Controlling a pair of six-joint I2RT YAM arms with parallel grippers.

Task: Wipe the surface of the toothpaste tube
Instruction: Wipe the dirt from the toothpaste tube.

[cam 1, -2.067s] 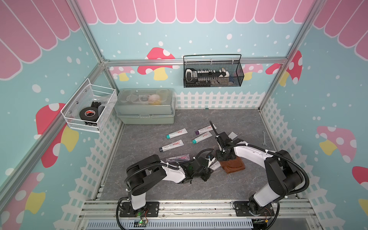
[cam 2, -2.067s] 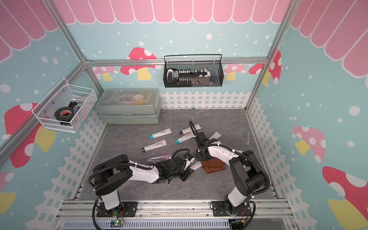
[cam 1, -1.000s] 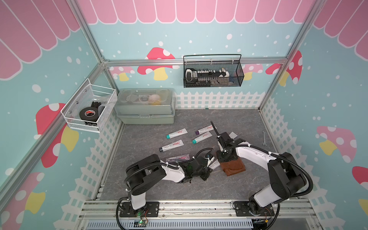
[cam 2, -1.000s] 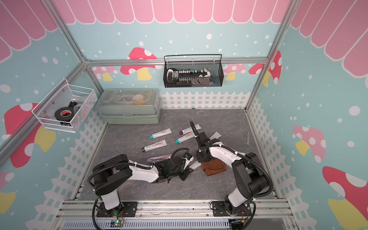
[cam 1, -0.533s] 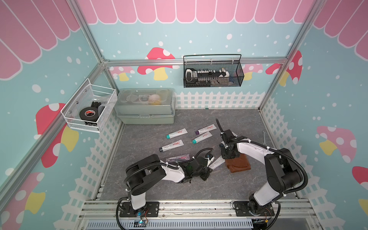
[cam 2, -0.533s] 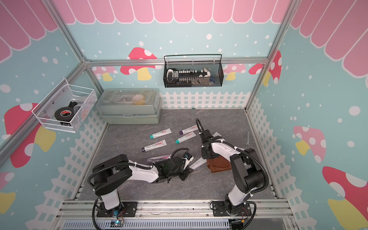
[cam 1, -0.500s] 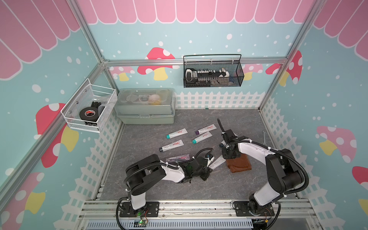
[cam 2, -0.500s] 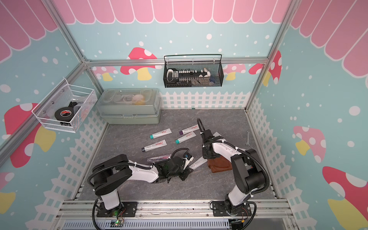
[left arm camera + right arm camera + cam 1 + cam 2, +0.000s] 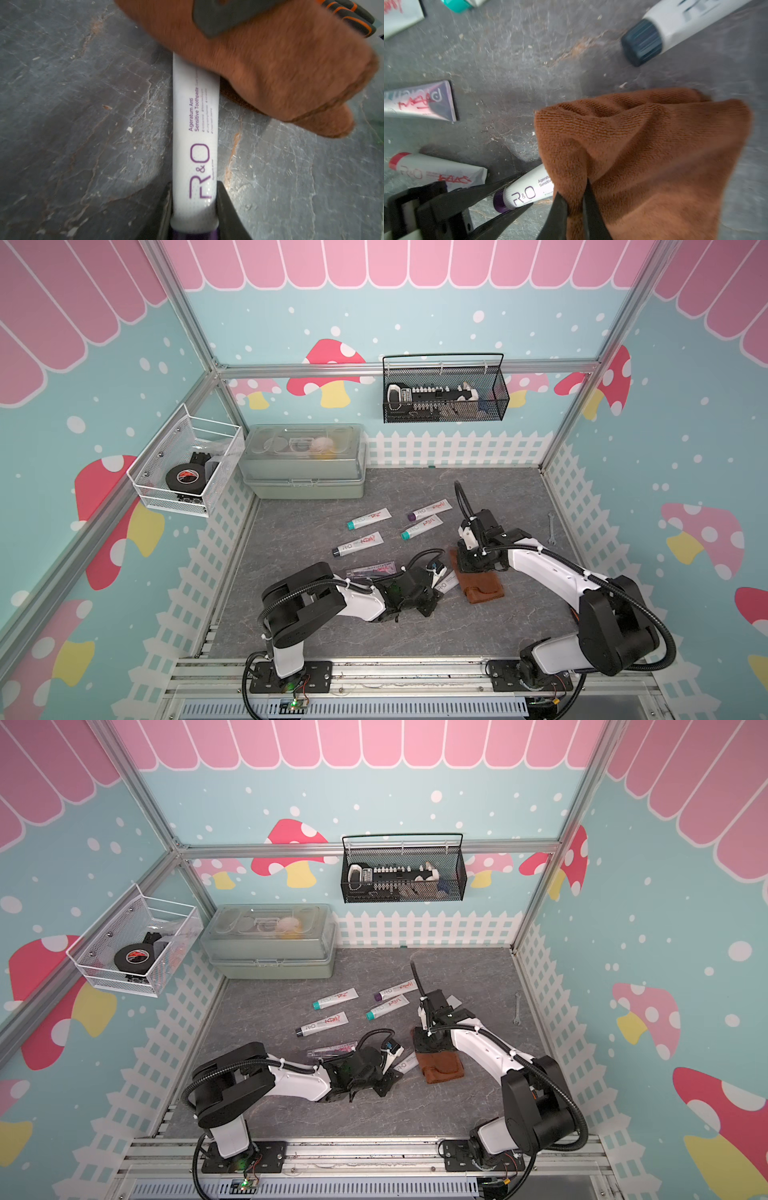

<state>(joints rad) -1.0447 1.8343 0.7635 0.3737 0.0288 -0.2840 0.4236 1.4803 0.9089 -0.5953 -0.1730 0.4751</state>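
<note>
The toothpaste tube (image 9: 194, 124) is white with purple letters and a purple cap (image 9: 194, 235). It is down low on the grey worktop (image 9: 332, 635), near the front and in the middle, between the two arms. The left end effector (image 9: 194, 185) is closed on the toothpaste tube. Its two black fingers (image 9: 226, 203) press on both sides of it, right by the cap end. The right end effector (image 9: 574, 191) is closed on a brown cloth (image 9: 643, 145), and a fold of the cloth is pinched between its thin black tips. The brown cloth covers the far end of the tube, the end away from the cap, and it touches the tube there. In both top views the rest of the cloth lies spread on the worktop beside the tube. The middle of the tube, with the letters, is bare. Five more tubes (image 9: 368, 518) lie farther back on the worktop, well apart from the held one. A shiny flat tube (image 9: 372, 569) lies just beside the left arm. A grey-green box (image 9: 305, 460) with a clear lid sits at the back by the left wall. A small wrench (image 9: 551, 526) lies near the right fence.
</note>
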